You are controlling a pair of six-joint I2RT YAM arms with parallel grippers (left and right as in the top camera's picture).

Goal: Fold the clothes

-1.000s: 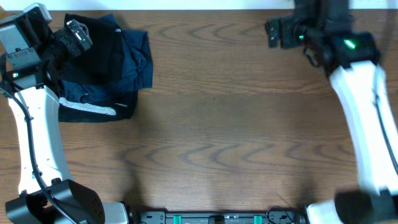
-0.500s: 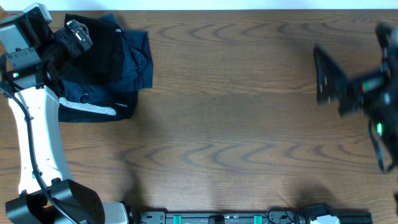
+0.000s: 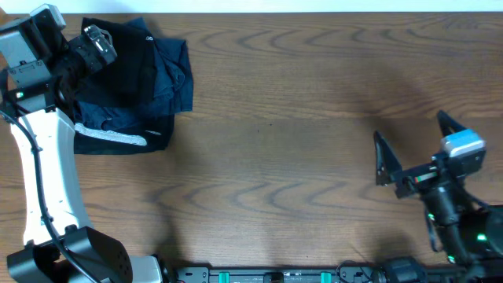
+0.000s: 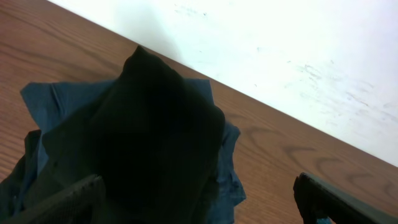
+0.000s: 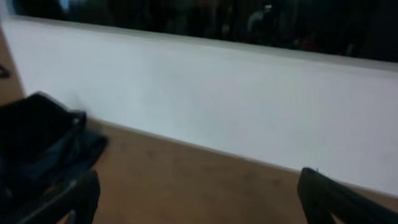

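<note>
The clothes, a black top (image 3: 130, 59) with a tiny white print, lie folded on a pile at the table's far left corner. In the left wrist view the black top (image 4: 155, 124) fills the lower left. My left gripper (image 3: 96, 45) hovers over the pile's left side, open, with nothing between its fingers (image 4: 71, 202). My right gripper (image 3: 416, 145) is high over the right side of the table, open and empty, well away from the clothes. In the right wrist view the dark pile (image 5: 37, 134) shows at the far left, blurred.
Under the black top lie navy blue folded garments (image 3: 173, 79), and a black folded piece with a silvery-white stripe (image 3: 118, 137). A white wall (image 4: 280, 50) runs behind the table's far edge. The wooden tabletop (image 3: 275, 141) stretches between both arms.
My right arm swung from the far right corner to the middle of the table's right side, its gripper staying open. The left arm and the pile have not moved.
</note>
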